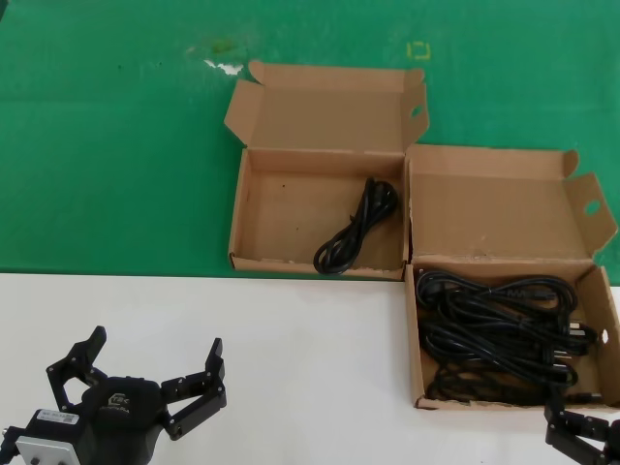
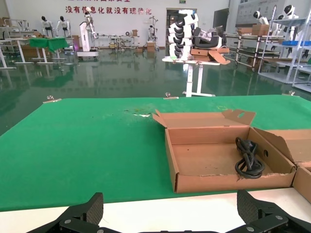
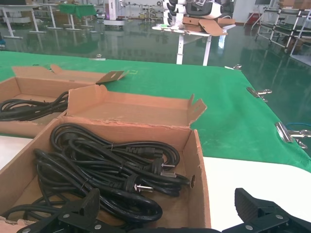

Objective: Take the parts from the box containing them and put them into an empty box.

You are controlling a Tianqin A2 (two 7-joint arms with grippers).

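Power cords (image 1: 499,329), black and loosely looped, fill the right-hand box (image 1: 415,339), which sits on the white part of the desk (image 1: 291,368) with its lid up. One single cord bundle (image 1: 356,231) lies in the second box (image 1: 242,218), toward that box's right side (so this box is not quite empty). The second box sits farther back on the green mat (image 1: 116,145), its front edge at the mat's border, lid also up, its right wall touching or just beside the full box's lid.

Left hand (image 1: 143,376) hovers over the white desk at the robot's near left, fingers spread wide, holding nothing, well apart from both boxes. In the left wrist view the cord bundle (image 2: 249,159) shows against the box's right wall.

Right hand (image 1: 581,438) sits at the near right corner of the full box, only partly in view from the head; the right wrist view shows its fingertips (image 3: 80,208) spread wide above the cords (image 3: 102,170), gripping nothing.
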